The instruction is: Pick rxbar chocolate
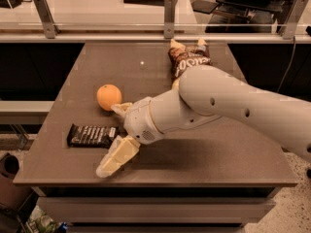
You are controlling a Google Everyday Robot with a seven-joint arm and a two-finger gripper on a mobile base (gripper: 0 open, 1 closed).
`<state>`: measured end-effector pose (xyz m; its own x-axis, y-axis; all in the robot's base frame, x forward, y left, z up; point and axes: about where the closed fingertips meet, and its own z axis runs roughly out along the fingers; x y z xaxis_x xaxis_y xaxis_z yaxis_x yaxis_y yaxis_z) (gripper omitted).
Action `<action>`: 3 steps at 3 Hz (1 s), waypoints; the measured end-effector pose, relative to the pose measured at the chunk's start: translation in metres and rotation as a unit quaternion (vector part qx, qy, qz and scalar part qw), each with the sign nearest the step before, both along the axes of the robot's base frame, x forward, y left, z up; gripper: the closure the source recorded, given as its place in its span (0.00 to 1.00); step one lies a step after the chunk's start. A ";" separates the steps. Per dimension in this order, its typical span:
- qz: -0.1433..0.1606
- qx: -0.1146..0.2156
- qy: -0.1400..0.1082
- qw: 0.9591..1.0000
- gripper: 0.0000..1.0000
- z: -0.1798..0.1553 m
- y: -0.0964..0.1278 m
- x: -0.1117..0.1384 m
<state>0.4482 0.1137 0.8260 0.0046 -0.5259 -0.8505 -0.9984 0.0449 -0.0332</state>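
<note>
The rxbar chocolate (91, 135), a flat black-brown bar with white lettering, lies flat on the brown table (160, 72) near its front left. My gripper (116, 136) is at the bar's right end, low over the table. Its fingers are spread apart: one cream finger (115, 158) reaches toward the front edge below the bar, the other (121, 108) sits behind it near the orange. The bar's right end lies between them. Nothing is held.
A round orange (109, 96) sits just behind the bar. A brown-and-cream chip bag (186, 58) lies at the back, partly behind my arm. A glass rail with metal posts (169, 14) runs along the far edge.
</note>
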 end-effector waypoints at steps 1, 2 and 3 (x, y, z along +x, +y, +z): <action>0.013 -0.005 0.013 1.000 0.00 -0.009 0.012 0.007; 0.020 -0.005 0.020 1.000 0.17 -0.016 0.017 0.011; 0.022 -0.005 0.019 1.000 0.41 -0.015 0.019 0.009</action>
<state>0.4577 0.1323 0.8111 -0.0041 -0.5347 -0.8450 -1.0000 0.0018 0.0037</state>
